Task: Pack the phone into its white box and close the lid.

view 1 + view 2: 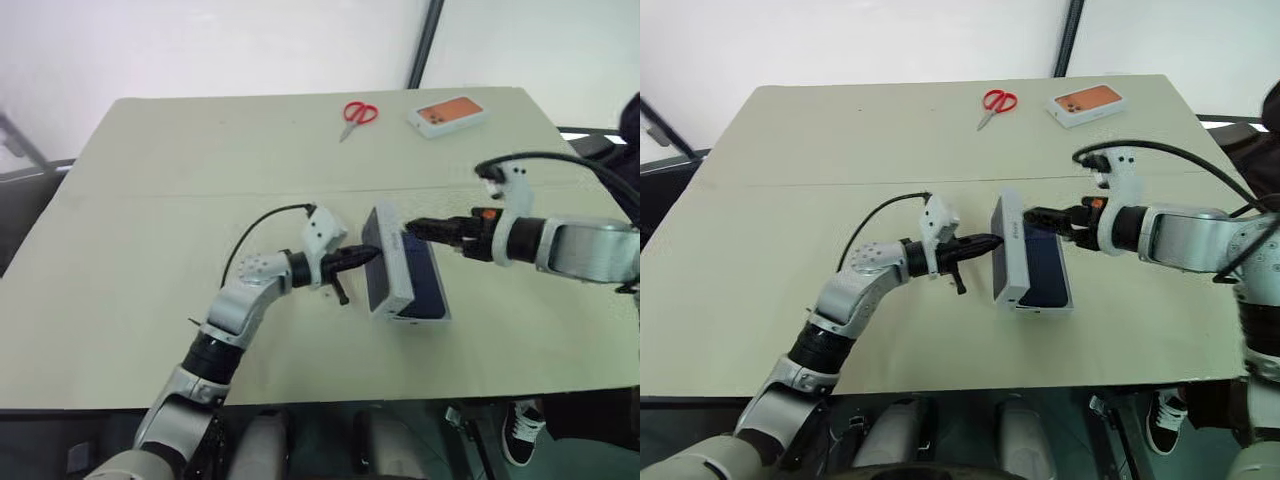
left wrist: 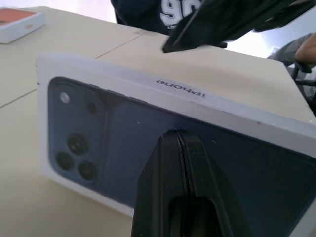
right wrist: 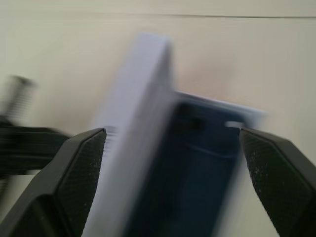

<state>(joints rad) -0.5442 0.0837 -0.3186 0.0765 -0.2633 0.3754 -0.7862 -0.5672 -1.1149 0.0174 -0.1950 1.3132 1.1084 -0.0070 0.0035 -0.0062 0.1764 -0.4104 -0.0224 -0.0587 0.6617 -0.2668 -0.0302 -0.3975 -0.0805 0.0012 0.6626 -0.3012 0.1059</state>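
Left gripper (image 1: 365, 255) is reaching in level from the left of the white box (image 1: 420, 317), and we are seeing its 2 black fingers pressed fully together, gripping nothing. Its tip is sitting right at the lid (image 1: 392, 265), touching it or nearly so; we cannot tell which.

We are seeing the white box lying flat near the middle of the pale table (image 1: 150, 200), with the dark navy phone (image 1: 428, 285) resting inside it and a thin white rim showing around it. The lid is standing up on its long edge along the box's left side, leaning slightly. Its face toward the left gripper is showing dark navy with a cluster of camera lenses at 1 corner inside a white border, and its narrow white side is carrying small dark lettering.

Right gripper (image 1: 412, 229) is coming in from the right of the box, angled downward over its far end. Its 2 fingers are spread wide apart and grasping nothing, with lid and box lying beyond the gap between them.

Well beyond the box, red-handled scissors (image 1: 358, 115) and another white box printed with an orange phone (image 1: 447, 115) are lying near the table's far edge.
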